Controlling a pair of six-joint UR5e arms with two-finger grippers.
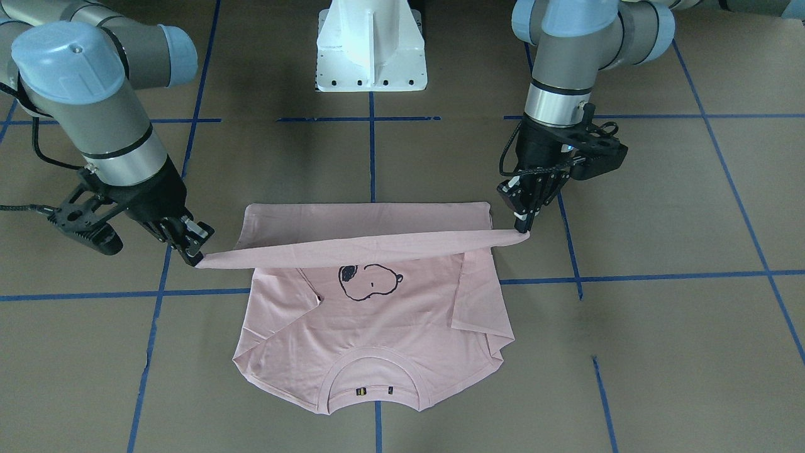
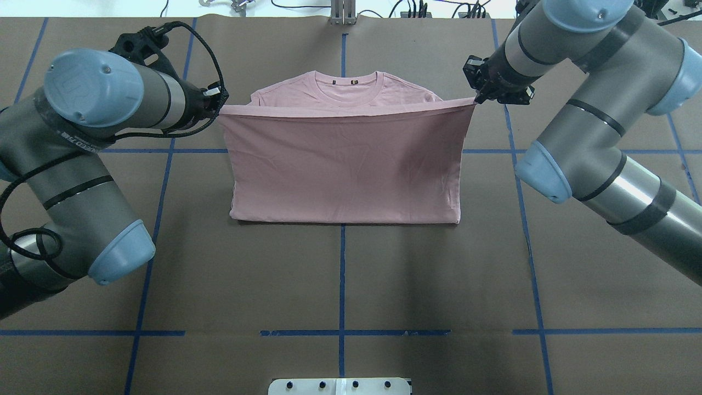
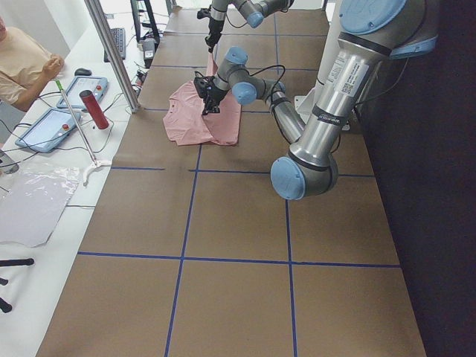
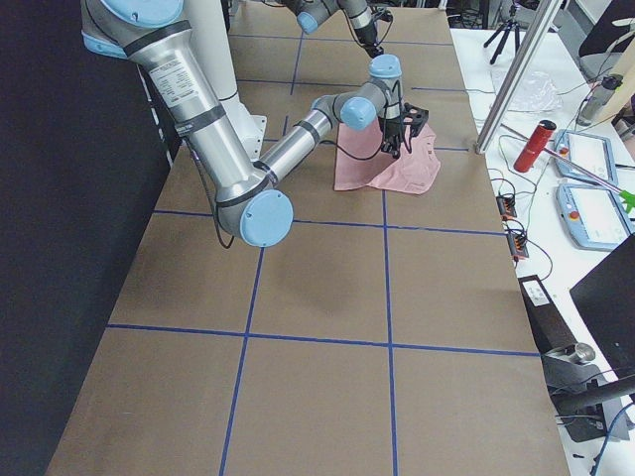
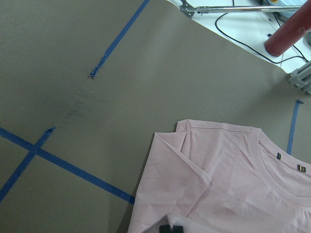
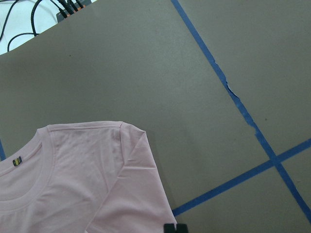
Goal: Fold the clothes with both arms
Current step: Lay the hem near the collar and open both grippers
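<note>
The big brown counter has the pink T-shirt lying on it, with its bottom edge lifted up and pulled tight. The left claw and the right claw each pinch one corner of that edge. The shirt looks light, soft and floppy, so the corners seem the best places to hold.

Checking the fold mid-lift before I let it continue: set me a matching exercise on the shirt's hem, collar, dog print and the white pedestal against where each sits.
Things:
1 hem
2 collar
3 dog print
4 white pedestal

States:
A flat on the table, far side from the robot
B lifted, stretched between left gripper and right gripper
C at the robot's side, apart from the shirt
D on the shirt front, beside the raised cloth

Pairs: 1-B; 2-A; 3-D; 4-C
</note>
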